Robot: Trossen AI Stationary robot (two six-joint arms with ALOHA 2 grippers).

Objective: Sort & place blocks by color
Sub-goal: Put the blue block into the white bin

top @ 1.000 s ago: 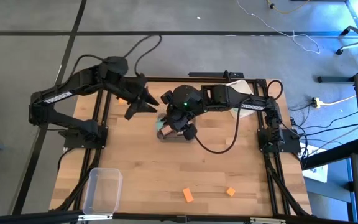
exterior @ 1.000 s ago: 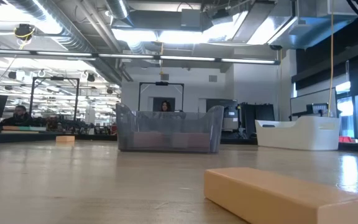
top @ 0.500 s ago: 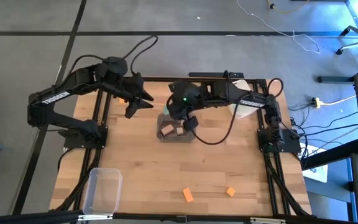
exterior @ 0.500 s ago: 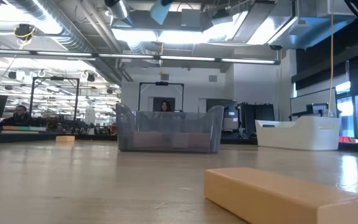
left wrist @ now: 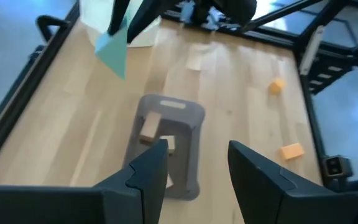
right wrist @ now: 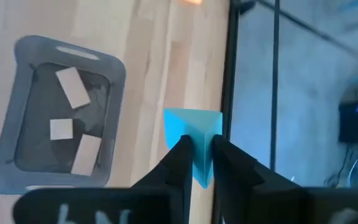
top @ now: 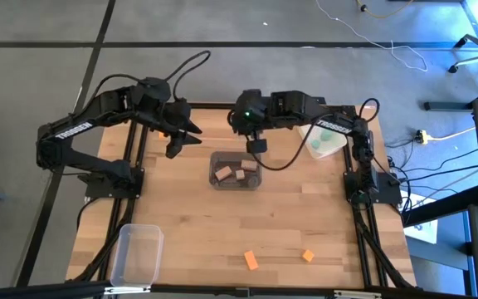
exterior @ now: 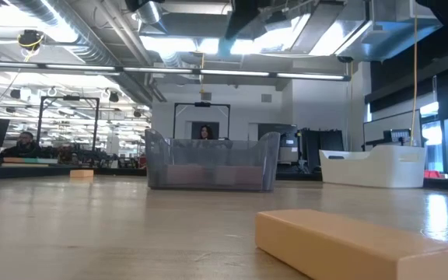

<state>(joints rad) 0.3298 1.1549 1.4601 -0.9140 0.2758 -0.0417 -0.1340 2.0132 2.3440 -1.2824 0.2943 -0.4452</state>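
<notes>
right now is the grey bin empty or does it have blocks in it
Not empty. The grey bin holds three tan blocks; none is teal or orange. The right gripper holds a teal block outside it.

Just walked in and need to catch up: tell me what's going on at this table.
The right gripper holds a teal block in the air, past the grey bin where three tan blocks lie. The left gripper hangs open by the table's far edge. Two orange blocks wait near the front.
</notes>
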